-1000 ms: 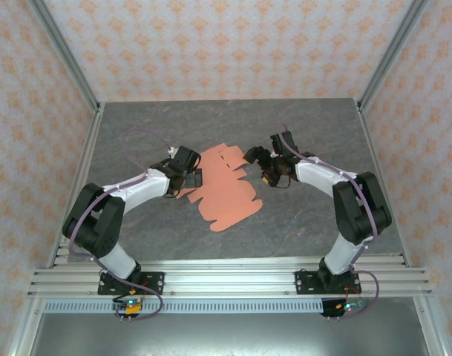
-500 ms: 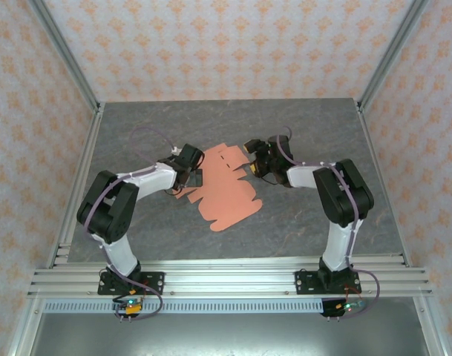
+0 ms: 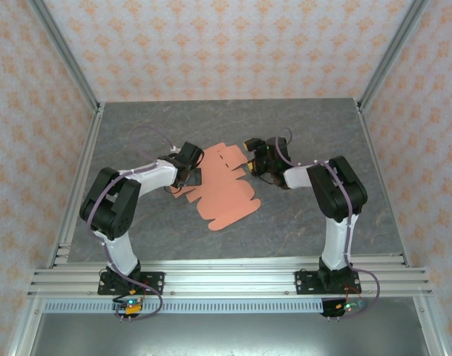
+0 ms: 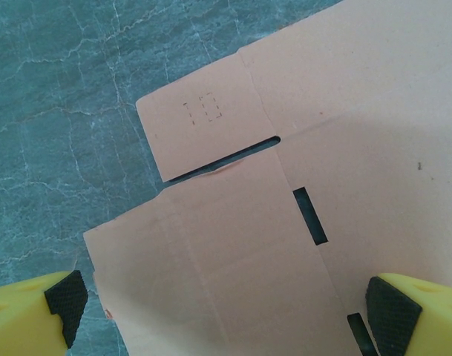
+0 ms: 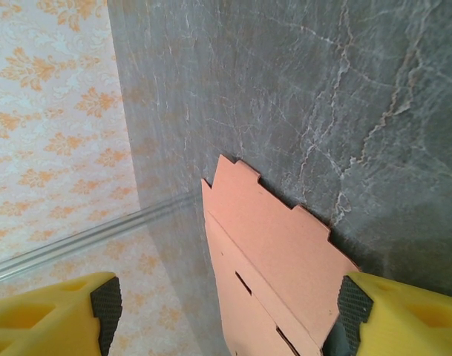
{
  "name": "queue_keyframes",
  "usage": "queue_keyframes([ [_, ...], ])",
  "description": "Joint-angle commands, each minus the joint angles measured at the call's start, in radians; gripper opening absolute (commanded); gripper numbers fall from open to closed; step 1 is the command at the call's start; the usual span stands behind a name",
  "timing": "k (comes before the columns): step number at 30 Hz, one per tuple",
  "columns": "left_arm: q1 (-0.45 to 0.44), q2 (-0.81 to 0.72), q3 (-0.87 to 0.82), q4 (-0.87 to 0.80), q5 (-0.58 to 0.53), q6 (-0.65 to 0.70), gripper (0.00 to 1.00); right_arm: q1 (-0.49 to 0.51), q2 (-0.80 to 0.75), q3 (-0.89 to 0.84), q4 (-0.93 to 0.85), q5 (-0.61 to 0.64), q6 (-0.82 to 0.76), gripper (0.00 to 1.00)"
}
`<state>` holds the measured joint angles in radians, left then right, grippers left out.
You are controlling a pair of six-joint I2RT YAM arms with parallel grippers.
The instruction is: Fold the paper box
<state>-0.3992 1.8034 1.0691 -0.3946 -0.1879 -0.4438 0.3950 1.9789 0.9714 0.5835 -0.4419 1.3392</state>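
Left gripper [image 4: 229, 305] and right gripper [image 5: 228, 308] stood open at opposite edges of the paper box [image 3: 226, 189], flat on the table [image 3: 322, 133]; such light, thin card would likely flex, so a flap near its crease seemed the best hold.

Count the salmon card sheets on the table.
1: the paper box, one flat unfolded sheet mid-table, its left side under the left gripper, its right edge by the right gripper. Another sheet beneath it could be hidden.

We see the right gripper [image 3: 252, 156] has slid left, up to the right edge of the paper box [image 3: 226, 196]. The 2 elbows have drawn inward.
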Motion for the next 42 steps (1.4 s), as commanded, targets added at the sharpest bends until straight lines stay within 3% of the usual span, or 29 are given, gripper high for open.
queue_keyframes([
  [1,0.006,0.014,0.023,-0.045,-0.007,-0.012,1.00,0.043,0.015,0.036,-0.101,0.043,0.021,0.79],
  [5,0.006,0.014,0.025,-0.051,-0.008,-0.018,1.00,0.078,0.006,0.084,-0.298,0.129,-0.008,0.79],
  [19,0.007,0.012,0.020,-0.061,-0.005,-0.031,1.00,0.152,-0.095,0.106,-0.458,0.235,0.027,0.80],
  [36,0.026,0.016,-0.003,-0.046,0.097,-0.056,1.00,0.200,-0.080,0.047,-0.324,0.220,0.116,0.82],
  [42,0.033,0.017,-0.009,-0.043,0.113,-0.061,1.00,0.200,-0.104,0.030,-0.340,0.336,0.035,0.69],
])
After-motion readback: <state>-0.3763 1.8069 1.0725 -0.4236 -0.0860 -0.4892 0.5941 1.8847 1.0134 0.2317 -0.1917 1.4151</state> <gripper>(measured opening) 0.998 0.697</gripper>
